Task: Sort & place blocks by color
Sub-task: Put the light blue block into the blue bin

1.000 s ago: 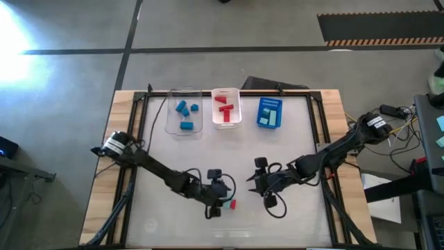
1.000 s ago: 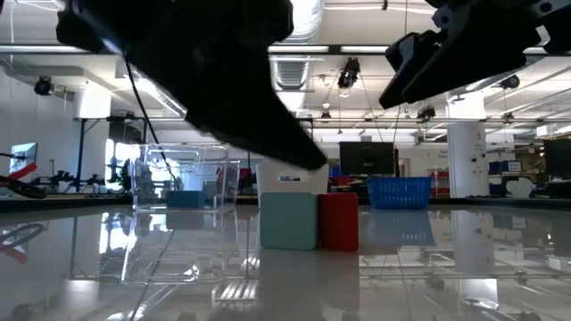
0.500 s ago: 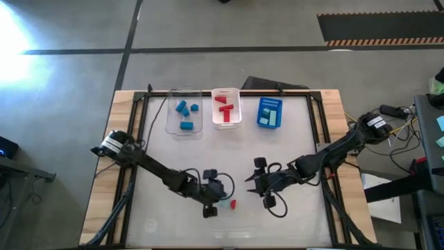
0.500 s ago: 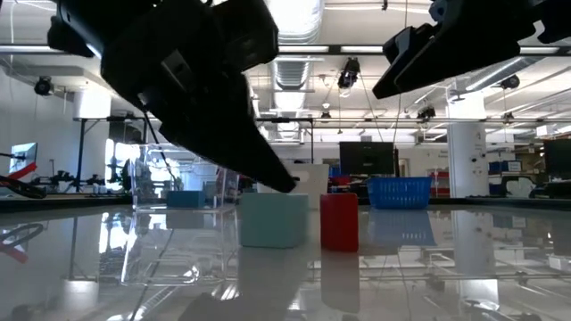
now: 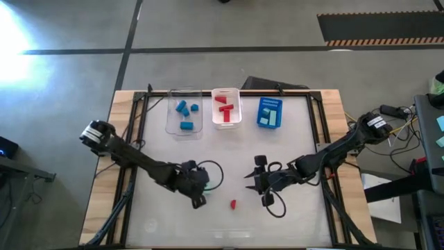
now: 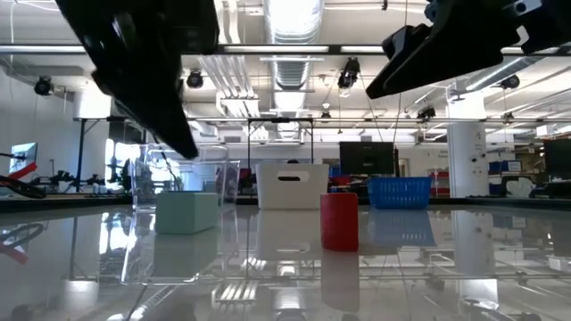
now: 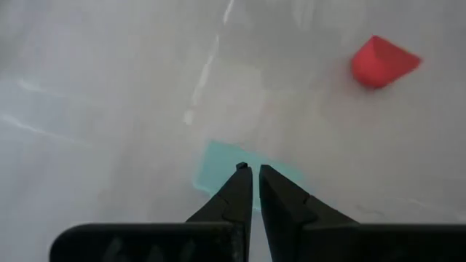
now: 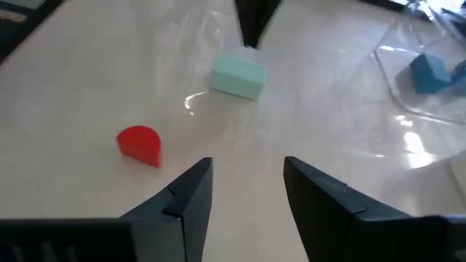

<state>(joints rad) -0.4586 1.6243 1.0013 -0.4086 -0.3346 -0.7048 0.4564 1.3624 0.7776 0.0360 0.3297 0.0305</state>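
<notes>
A pale mint block [image 7: 218,171] lies flat on the table, also seen in the low view [image 6: 186,212] and the right wrist view [image 8: 239,76]. My left gripper [image 7: 252,170] is shut and hangs just above it [image 5: 199,194], clear of its top. A small red block [image 5: 232,204] with a rounded top [image 8: 140,144] stands on the table to the mint block's right and nearer the front edge. My right gripper [image 8: 247,171] is open above the table [image 5: 251,182], right of the red block, with nothing between its fingers.
Three bins stand in a row at the far edge: a clear bin [image 5: 184,111] with blue blocks, a white bin [image 5: 225,107] with red blocks, and a blue bin [image 5: 270,112] with mint blocks. Bare table lies between the bins and both grippers.
My left gripper has shut with nothing in it, risen, and drawn back toward the table's left and far side, rolling as it went. The mint block, which stood against the red block, has slid left and farther away; the red block has stayed put.
</notes>
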